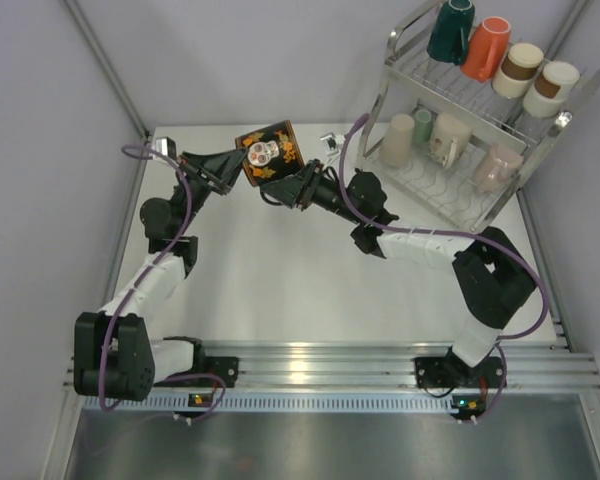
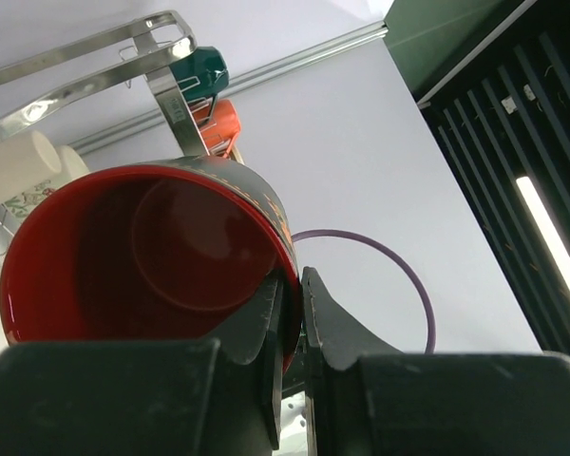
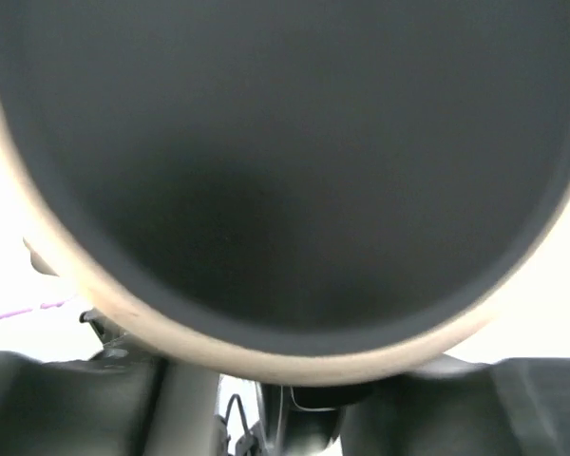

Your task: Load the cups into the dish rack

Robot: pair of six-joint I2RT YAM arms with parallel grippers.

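Near the far edge of the table [image 1: 280, 290], left gripper [image 2: 294, 294] pinches the rim of the black mug [image 1: 268, 152]; right gripper [image 1: 292, 183] flanks its base, grip unclear.

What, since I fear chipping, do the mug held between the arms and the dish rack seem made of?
The mug looks like glazed ceramic: thick rim, glossy red inside catching reflections, printed black outside. The dish rack looks like chrome-plated steel wire and tube, mirror-bright; the exact metal is unclear.
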